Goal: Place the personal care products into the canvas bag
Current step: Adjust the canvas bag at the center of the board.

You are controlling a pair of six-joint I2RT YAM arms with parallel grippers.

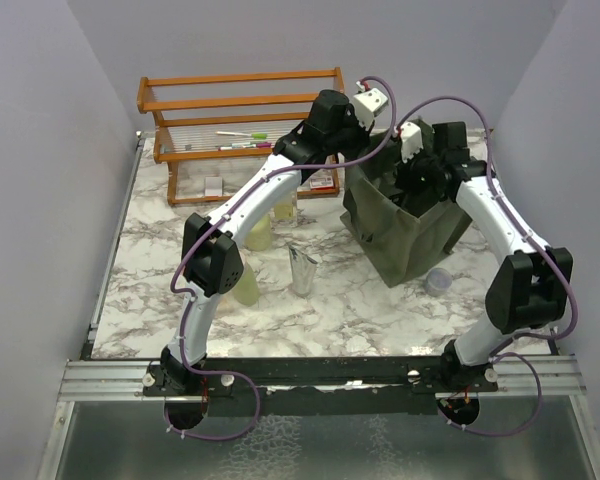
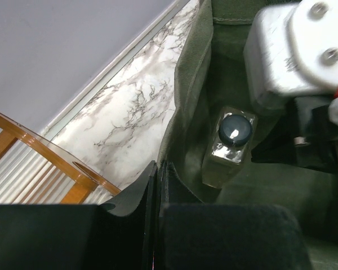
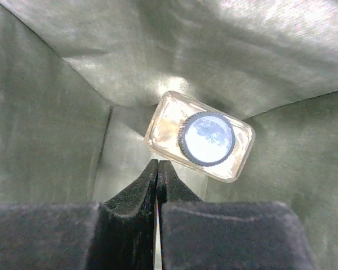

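The right pincer (image 3: 158, 166) is hanging deep inside the canvas bag (image 3: 45, 112), its two padded fingers pressed together with nothing between them. Just beyond its tips a pale black-capped bottle (image 3: 200, 138) is sitting on the bag's floor, cap facing up, apart from the fingers.

The left pincer (image 2: 158, 169) is closed too, at the bag's left rim. The fabric edge is running straight down into its tips, but I cannot tell whether any cloth is pinched there. To its right and lower, inside the bag, the same bottle is showing beneath the right arm's white wrist block (image 2: 293, 50).

Well to the left of both pincers, on the marble desk (image 1: 360, 310), pale green bottles (image 1: 260, 232) and a silver tube (image 1: 302, 270) are standing beside the left arm. A lavender jar (image 1: 438, 281) is sitting near the bag's front corner. A wooden rack (image 1: 240, 100) is standing to the left of the left pincer.
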